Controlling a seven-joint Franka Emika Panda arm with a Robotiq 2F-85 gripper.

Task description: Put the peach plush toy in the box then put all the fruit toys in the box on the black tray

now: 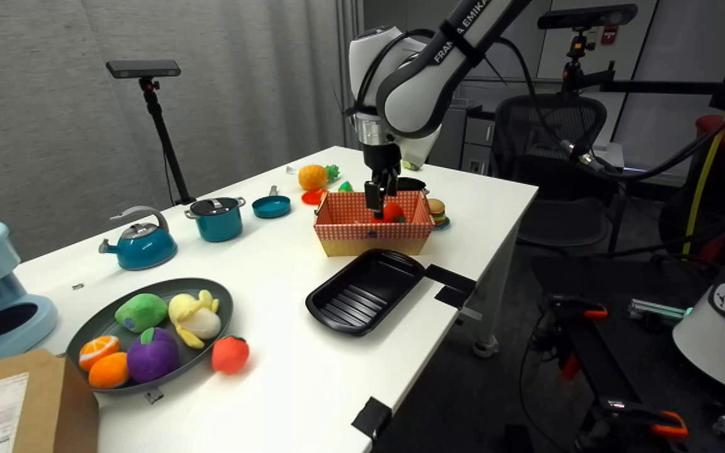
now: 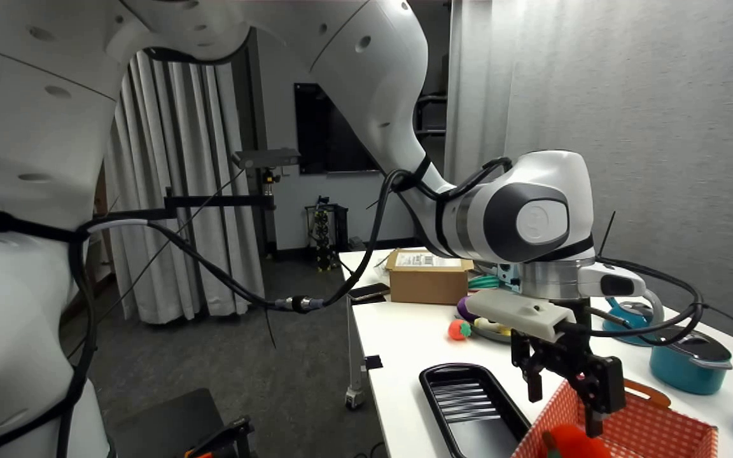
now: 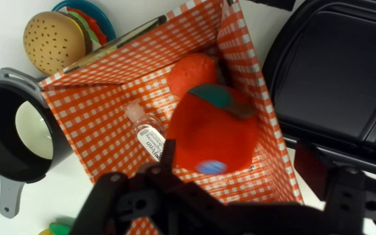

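Claw (image 2: 564, 406): fingers spread, nothing held; hangs over the box (image 1: 372, 245). One arm (image 2: 373, 83) only, so no choice of nearer.
Peach plush toy (image 3: 212, 137): so I read the round red one with the green leaf. Inside the box, mid-frame in the wrist view, blurred; can't tell whether it lies at rest.
Bearing: peach below the claw, slightly up and left of the fingers' midpoint in the wrist view, close by the box's tray-side wall. Round, no long axis to line up.
Tray-side wall: slants down the right half of the wrist view, passing between the fingertips; frame-right finger looks to be outside it.
Black tray (image 1: 369, 290): just beside the box, right side of the wrist view.
Lumpy red-orange toy (image 3: 191, 73): in the box, above the peach in frame; probably fruit for the tray.
Next: box step looks about done, tray step not yet begun. Any grip in here wants a shift to frame left first; straight down, the outer finger could catch the rim.
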